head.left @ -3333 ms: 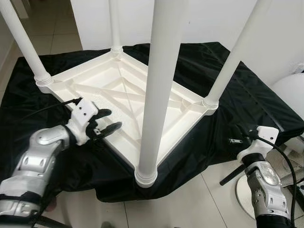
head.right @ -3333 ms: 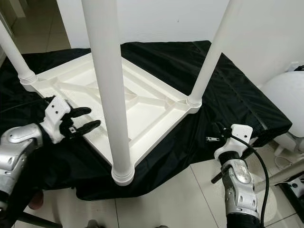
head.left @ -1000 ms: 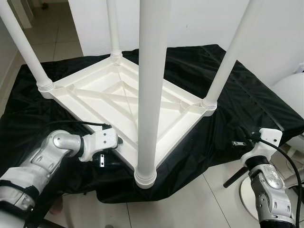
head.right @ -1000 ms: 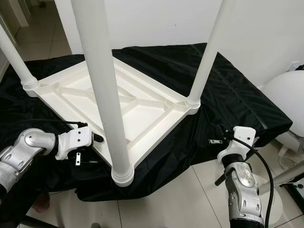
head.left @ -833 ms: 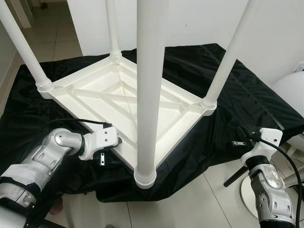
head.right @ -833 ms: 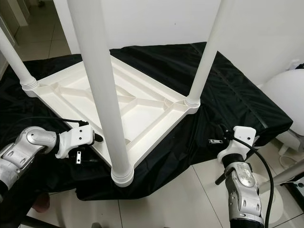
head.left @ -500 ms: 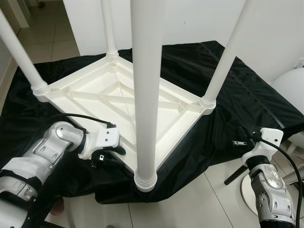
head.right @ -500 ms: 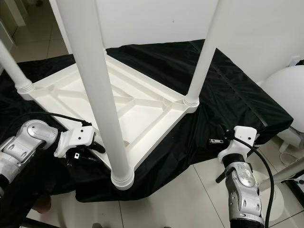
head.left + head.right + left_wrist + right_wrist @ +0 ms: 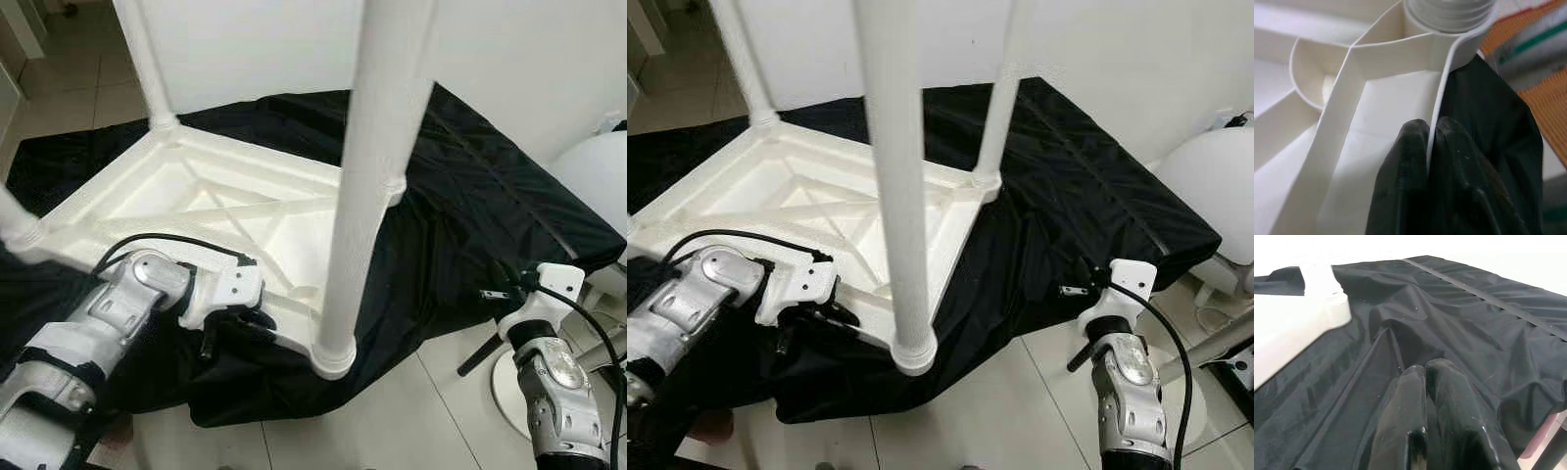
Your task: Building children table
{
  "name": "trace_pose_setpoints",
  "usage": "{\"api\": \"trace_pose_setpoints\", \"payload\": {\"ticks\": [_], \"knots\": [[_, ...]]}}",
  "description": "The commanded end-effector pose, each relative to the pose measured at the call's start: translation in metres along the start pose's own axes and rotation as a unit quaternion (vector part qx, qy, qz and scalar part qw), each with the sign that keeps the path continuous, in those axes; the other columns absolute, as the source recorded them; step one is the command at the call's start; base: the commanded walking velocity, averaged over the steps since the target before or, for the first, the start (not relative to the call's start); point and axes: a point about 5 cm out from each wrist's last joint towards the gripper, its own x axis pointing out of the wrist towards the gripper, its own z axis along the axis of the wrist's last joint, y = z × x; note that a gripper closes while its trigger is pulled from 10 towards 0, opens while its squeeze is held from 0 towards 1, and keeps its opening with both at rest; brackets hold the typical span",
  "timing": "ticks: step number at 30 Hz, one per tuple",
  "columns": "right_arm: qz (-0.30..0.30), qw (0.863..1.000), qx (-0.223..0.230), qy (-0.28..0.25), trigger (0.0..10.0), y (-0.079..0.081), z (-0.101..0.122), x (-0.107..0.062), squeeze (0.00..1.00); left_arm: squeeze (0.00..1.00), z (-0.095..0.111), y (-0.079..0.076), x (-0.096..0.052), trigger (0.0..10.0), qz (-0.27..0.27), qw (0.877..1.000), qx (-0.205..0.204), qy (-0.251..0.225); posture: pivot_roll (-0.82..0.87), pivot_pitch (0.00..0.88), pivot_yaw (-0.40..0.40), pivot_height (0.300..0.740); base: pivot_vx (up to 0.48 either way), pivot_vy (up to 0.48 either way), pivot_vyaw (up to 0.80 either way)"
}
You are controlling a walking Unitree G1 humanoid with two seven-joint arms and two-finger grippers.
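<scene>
Table: white plastic children's table [image 9: 196, 211], upside down on a black fabric sheet [image 9: 470, 196] spread over a raised work table; ribbed underside faces up.
Legs: round white plastic legs standing up from the corner sockets; the nearest leg [image 9: 367, 176] is seated in the near corner socket, another [image 9: 142, 54] at the far corner.
Left gripper: left gripper [image 9: 1427, 147] low at the table's near edge, just beside the nearest leg's socket; its two black fingers [image 9: 1400, 176] are pinched on the thin white rim, one finger either side (the wrist view shows the rim running straight between them).
Left arm: silver, bent, reaching in from the robot's left, black cable looping over the wrist.
Right gripper: right gripper [image 9: 1425, 374] hangs off the sheet's right side, well apart from the table; fingers pressed together with nothing between them, pointing over the black sheet.
Other: white rounded object [image 9: 593, 181] at the right edge, beyond the sheet.
</scene>
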Motion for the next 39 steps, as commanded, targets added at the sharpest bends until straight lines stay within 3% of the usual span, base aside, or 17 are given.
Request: {"api": "trace_pose_setpoints", "payload": {"ticks": [1, 3, 7, 9, 13, 16, 18, 19, 20, 21, 26, 27, 33, 34, 35, 36, 39], "knots": [[0.0, 1.0, 0.004, -0.002, 10.0, 0.003, 0.001, 0.001, 0.0, 0.0, -0.018, 0.009, -0.006, 0.0, 0.122, 0.991, -0.045, 0.014, -0.05, 0.088, 0.033, 0.74, 0.0, 0.0, 0.0], [-0.002, 1.0, 0.007, -0.006, 10.0, 0.005, 0.002, 0.002, 0.0, 0.0, -0.017, 0.019, -0.003, 0.0, 0.173, 0.984, -0.038, 0.013, -0.05, 0.088, 0.033, 0.74, 0.0, 0.0, 0.0], [-0.002, 1.0, 0.009, -0.008, 10.0, 0.007, 0.002, 0.004, 0.0, 0.0, -0.017, 0.028, -0.001, 0.0, 0.217, 0.975, -0.046, 0.017, -0.05, 0.089, 0.033, 0.74, 0.0, 0.0, 0.0], [-0.003, 1.0, 0.014, -0.011, 10.0, 0.01, 0.003, 0.006, 0.0, 0.0, -0.017, 0.037, 0.002, 0.0, 0.266, 0.962, -0.06, 0.021, -0.05, 0.09, 0.031, 0.74, 0.0, 0.0, 0.0], [-0.003, 1.0, 0.015, -0.012, 10.0, 0.011, 0.003, 0.006, 0.0, 0.0, -0.016, 0.04, 0.003, 0.0, 0.279, 0.958, -0.064, 0.022, -0.05, 0.09, 0.031, 0.74, 0.0, 0.0, 0.0], [-0.003, 1.0, 0.017, -0.014, 10.0, 0.013, 0.003, 0.009, 0.0, 0.0, -0.01, 0.053, 0.008, 0.0, 0.338, 0.937, -0.085, 0.007, -0.05, 0.093, 0.026, 0.74, 0.0, 0.0, 0.0], [-0.003, 1.0, 0.017, -0.014, 10.0, 0.013, 0.003, 0.009, 0.0, 0.0, -0.01, 0.053, 0.008, 0.0, 0.338, 0.937, -0.085, 0.007, -0.05, 0.093, 0.026, 0.74, 0.0, 0.0, 0.0], [-0.002, 1.0, 0.016, -0.015, 10.0, 0.014, 0.003, 0.009, 0.0, 0.0, -0.008, 0.056, 0.01, 4.1, 0.353, 0.931, -0.094, 0.0, -0.05, 0.093, 0.027, 0.74, 0.0, 0.0, 0.0], [-0.001, 1.0, 0.015, -0.015, 10.0, 0.014, 0.004, 0.009, 0.0, 0.0, -0.005, 0.058, 0.012, 4.1, 0.362, 0.927, -0.096, -0.007, -0.05, 0.093, 0.027, 0.74, 0.0, 0.0, 0.0], [0.0, 1.0, 0.014, -0.015, 10.0, 0.014, 0.004, 0.008, 0.0, 0.0, -0.002, 0.059, 0.014, 10.0, 0.369, 0.924, -0.097, -0.014, -0.06, 0.094, 0.027, 0.74, 0.0, 0.0, 0.0], [0.003, 1.0, 0.016, -0.011, 10.0, 0.014, 0.003, 0.007, 0.0, 0.0, 0.004, 0.058, 0.016, 10.0, 0.366, 0.926, -0.088, -0.038, -0.06, 0.094, 0.027, 0.74, 0.0, 0.0, 0.0], [0.003, 1.0, 0.018, -0.009, 10.0, 0.013, 0.002, 0.006, 0.0, 1.0, 0.005, 0.057, 0.016, 10.0, 0.36, 0.927, -0.096, -0.05, -0.05, 0.097, 0.026, 0.74, 0.0, 0.0, 0.0], [0.001, 1.0, 0.019, -0.005, 10.0, 0.012, 0.001, 0.005, 0.0, 1.0, 0.008, 0.055, 0.014, 10.0, 0.359, 0.927, -0.086, -0.058, -0.05, 0.098, 0.025, 0.74, 0.0, 0.0, 0.0], [0.003, 1.0, 0.02, -0.005, 10.0, 0.012, 0.0, 0.005, 0.0, 0.73, 0.009, 0.055, 0.014, 10.0, 0.364, 0.927, -0.078, -0.056, -0.05, 0.101, 0.02, 0.74, 0.0, 0.0, 0.0], [0.003, 1.0, 0.02, -0.005, 10.0, 0.012, 0.0, 0.005, 0.0, 0.73, 0.009, 0.055, 0.014, 10.0, 0.364, 0.927, -0.078, -0.056, -0.05, 0.101, 0.02, 0.74, 0.0, 0.0, 0.0], [0.018, 0.999, 0.03, -0.003, 10.0, 0.015, 0.0, 0.005, 1.0, 0.0, 0.011, 0.056, 0.011, 10.0, 0.375, 0.923, -0.07, -0.057, -0.05, 0.101, 0.018, 0.74, 0.0, 0.0, 0.0], [0.025, 0.999, 0.033, -0.003, 10.0, 0.016, 0.0, 0.004, 1.0, 0.0, 0.012, 0.057, 0.009, 10.0, 0.379, 0.921, -0.07, -0.06, -0.05, 0.101, 0.018, 0.74, 0.0, 0.0, 0.0]]}}
